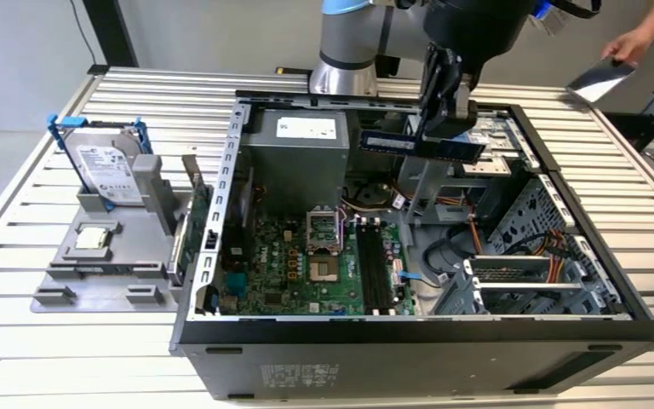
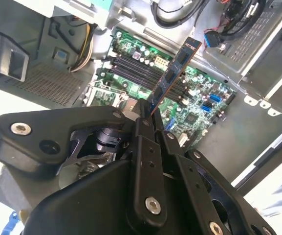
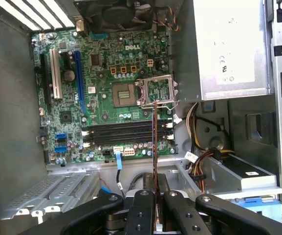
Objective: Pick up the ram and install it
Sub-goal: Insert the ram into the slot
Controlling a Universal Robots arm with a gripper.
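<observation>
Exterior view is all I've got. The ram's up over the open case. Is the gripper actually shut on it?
Observer: Yes, both wrist views show the gripper shut on the ram.
Operator: Is it lined up with the slots?
Observer: No. In the first wrist view it shows edge-on, crossing the slots at about a right angle.
Operator: Are the slots free?
Observer: In that view they look empty.

Lower end of the ram (image 2: 176,68) hidden inside the gripper (image 2: 149,128), second wrist view. Beyond the person's hand (image 1: 636,43), forearm cut off at the exterior view's right edge; the grey object (image 1: 599,83) it holds, possibly sheet metal, is blurred.
</observation>
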